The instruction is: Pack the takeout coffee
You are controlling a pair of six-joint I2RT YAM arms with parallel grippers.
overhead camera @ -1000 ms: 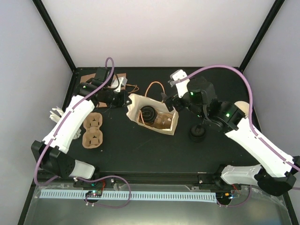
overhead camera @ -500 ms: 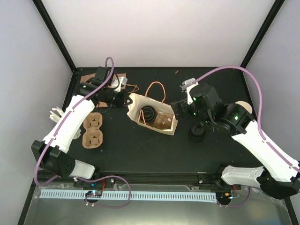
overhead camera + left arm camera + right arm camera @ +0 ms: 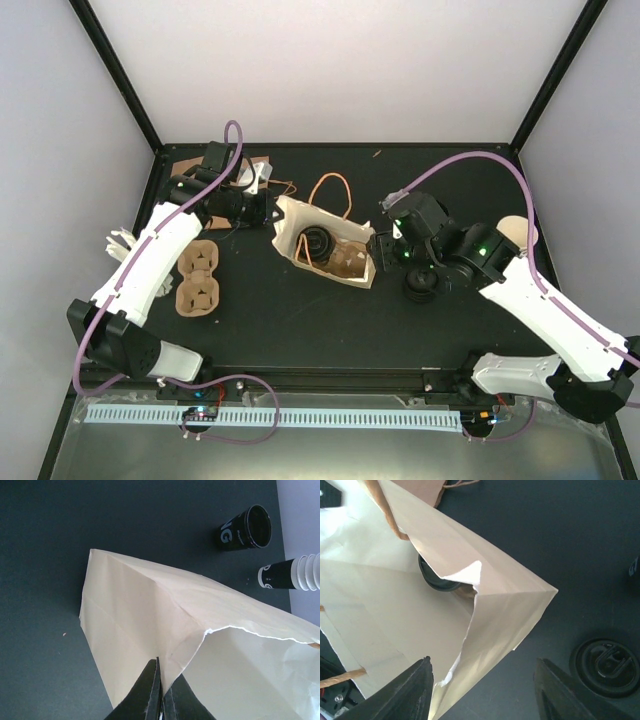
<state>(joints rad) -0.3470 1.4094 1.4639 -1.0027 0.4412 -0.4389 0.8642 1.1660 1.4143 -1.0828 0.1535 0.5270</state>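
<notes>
The cream paper bag (image 3: 290, 228) stands open mid-table with orange loop handles. Inside it are a round black-topped thing (image 3: 318, 241) and a brown cardboard piece (image 3: 347, 262). My left gripper (image 3: 268, 212) is shut on the bag's left rim, and the left wrist view shows the jaws pinching the paper (image 3: 167, 672). My right gripper (image 3: 381, 248) is open at the bag's right corner, and its fingers straddle that corner (image 3: 482, 664) without touching it. A cream rounded thing (image 3: 517, 229), perhaps the takeout coffee cup, lies at the table's right edge, half hidden by the right arm.
A stack of black lids (image 3: 420, 285) sits just right of the bag, also in the right wrist view (image 3: 607, 667). A brown cup carrier lies at left. Black cups (image 3: 246, 527) and a nested stack (image 3: 287, 574) lie near a wall.
My right gripper has come down and toward me, from above the bag's far right side to its right corner. The left gripper and the bag have stayed put.
</notes>
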